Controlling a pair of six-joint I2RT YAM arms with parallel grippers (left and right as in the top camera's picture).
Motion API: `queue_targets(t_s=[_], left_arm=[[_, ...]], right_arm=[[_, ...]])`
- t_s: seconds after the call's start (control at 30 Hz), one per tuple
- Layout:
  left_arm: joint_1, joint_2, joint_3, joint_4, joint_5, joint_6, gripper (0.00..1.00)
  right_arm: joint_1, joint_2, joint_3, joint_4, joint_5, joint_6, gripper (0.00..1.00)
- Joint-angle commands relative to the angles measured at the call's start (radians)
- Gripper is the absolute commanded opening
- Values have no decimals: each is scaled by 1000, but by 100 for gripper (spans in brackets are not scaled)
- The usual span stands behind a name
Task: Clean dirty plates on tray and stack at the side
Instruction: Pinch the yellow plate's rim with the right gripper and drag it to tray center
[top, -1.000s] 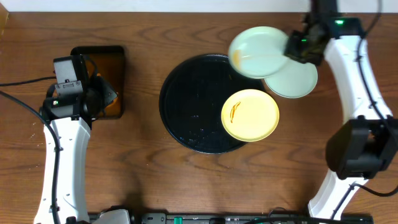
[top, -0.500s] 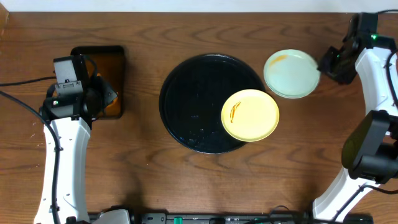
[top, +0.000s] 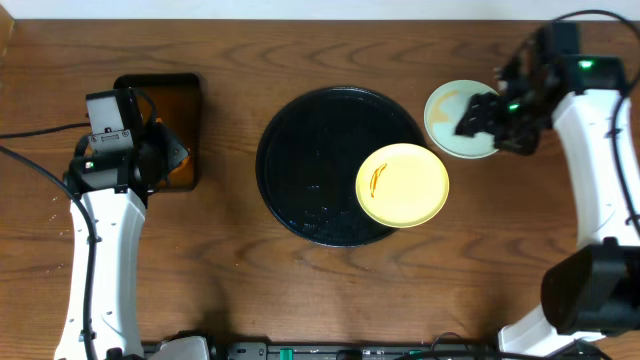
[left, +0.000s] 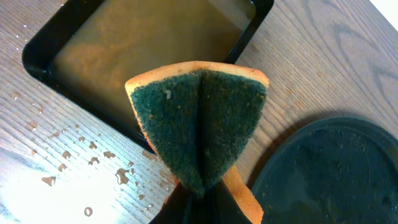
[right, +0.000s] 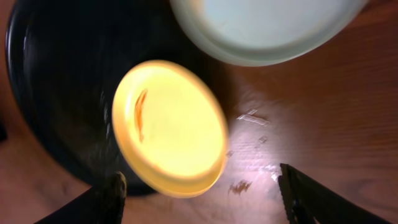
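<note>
**Clerk:** Position of the task items?

**Inspector:** The round black tray sits mid-tabletop. The yellow plate lies on the tray's right side, overhanging the rim, and carries an orange streak. A pale blue-green plate rests on the tabletop just beside the tray's upper right. It has an orange smear near its far edge. The right wrist view suggests a second rim beneath it, but I cannot confirm this.

**Clerk:** And the pincers?

**Inspector:** The right pincer hangs over the right edge of the pale plate. Its fingers are spread wide and hold nothing. The left pincer is clamped tight on a folded green-and-orange sponge. It holds the sponge over the near corner of the rectangular tray of brown liquid, well apart from the plates.

**Clerk:** Step in hand?

**Inspector:** In my judgement, stacking at the side is under way and the yellow plate is the outstanding item, not yet cleaned.

**Clerk:** What does the next move need?

**Inspector:** Probably the right pincer takes the yellow plate by its overhanging rim and steadies it. The left arm then brings the sponge across to the streak. The plate is shallow, so the rim grip must be square or it may tip. The smear on the pale plate also warrants a pass.
</note>
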Motion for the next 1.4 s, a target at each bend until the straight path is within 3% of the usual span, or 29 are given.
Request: queue_targets(t_s=[0.0,0.17,0.37,0.47,0.63,0.77,0.83,0.87,0.93,1.27,1.37], left_arm=[[3,3,17,0,-1,5,8],[3,3,17,-3,-1,6,8],[3,3,17,-3,-1,6,8],[3,3,17,-3,-1,5,8],[3,3,17,-3,-1,6,8],[3,3,17,1,-1,6,8],[3,3,17,1,-1,6,8],[3,3,17,0,-1,6,8],[3,3,17,0,-1,6,8],[3,3,17,1,-1,5,8],[3,3,17,1,-1,5,8]], right_arm=[[124,8,-125,34,27,-11,99],[214,8,-292,92,269,185,99],[229,8,-419,159,234,185,99],[230,8,-528,321,99,184,90],[229,8,-602,445,63,202,84],[229,8,-630,497,63,229,60],[229,8,-631,507,63,229,31],[229,8,-631,514,63,232,11],[229,8,-630,521,66,253,1],[232,0,-520,536,-30,216,2],[237,0,-501,620,-89,217,1]])
